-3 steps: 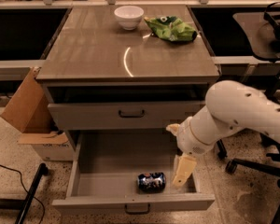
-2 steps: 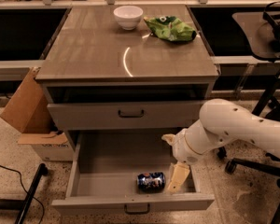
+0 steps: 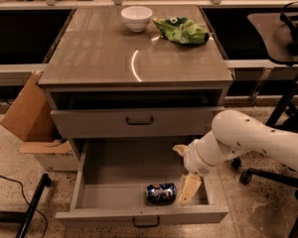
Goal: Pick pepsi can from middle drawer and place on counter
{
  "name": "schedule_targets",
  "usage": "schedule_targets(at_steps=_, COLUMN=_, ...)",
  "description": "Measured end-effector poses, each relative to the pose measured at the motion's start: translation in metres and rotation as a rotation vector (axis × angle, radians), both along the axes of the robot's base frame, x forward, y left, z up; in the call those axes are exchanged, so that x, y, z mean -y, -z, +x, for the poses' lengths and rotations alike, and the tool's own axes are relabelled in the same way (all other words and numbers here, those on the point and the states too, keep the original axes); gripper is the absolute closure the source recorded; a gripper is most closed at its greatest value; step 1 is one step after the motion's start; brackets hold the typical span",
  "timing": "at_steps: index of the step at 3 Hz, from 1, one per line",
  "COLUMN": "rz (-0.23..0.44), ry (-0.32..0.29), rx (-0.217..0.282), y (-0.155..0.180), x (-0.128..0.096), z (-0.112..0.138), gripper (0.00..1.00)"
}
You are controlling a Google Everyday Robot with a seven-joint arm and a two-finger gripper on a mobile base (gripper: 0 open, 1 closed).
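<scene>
While I am reaching down into the middle drawer (image 3: 116, 170), my gripper (image 3: 181, 175) is hanging over its right side, spread wide and gripping nothing. 1 finger (image 3: 188, 190) is pointing down just right of the pepsi can (image 3: 161, 193), and I cannot tell whether it is touching; the other is sticking out toward the drawer's back. I am counting 1 can, lying on its side near the front of the tray, its label showing too dimly to read. 2 drawers are standing out: this 1 pulled far, and the upper drawer (image 3: 99, 122) only slightly. On the counter (image 3: 114, 58) 1 white bowl (image 3: 136, 18) and 1 green snack bag (image 3: 181, 29) are sitting at the far edge. My arm is covering the drawer's right rear corner and is running off the right edge, as is 1 office chair (image 3: 275, 33)
</scene>
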State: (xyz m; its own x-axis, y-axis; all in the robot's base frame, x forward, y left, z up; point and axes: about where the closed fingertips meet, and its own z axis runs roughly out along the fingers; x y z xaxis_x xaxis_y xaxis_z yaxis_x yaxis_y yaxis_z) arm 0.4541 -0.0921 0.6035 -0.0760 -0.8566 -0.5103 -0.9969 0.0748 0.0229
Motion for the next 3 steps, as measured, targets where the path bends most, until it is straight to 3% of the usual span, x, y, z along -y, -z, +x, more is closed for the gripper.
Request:
schedule_targets(at_steps=1, rz=0.015, ry=0.012, rx=-0.015, y=0.039, x=0.003, z=0.015, gripper=0.00)
schedule_targets(at_steps=2, rz=0.011, ry=-0.007, rx=0.025, y=0.107, x=-0.012, z=0.047, gripper=0.00)
schedule_targets(at_steps=3, rz=0.014, ry=-0.005, rx=0.025, y=0.111, x=-0.012, z=0.049, gripper=0.00)
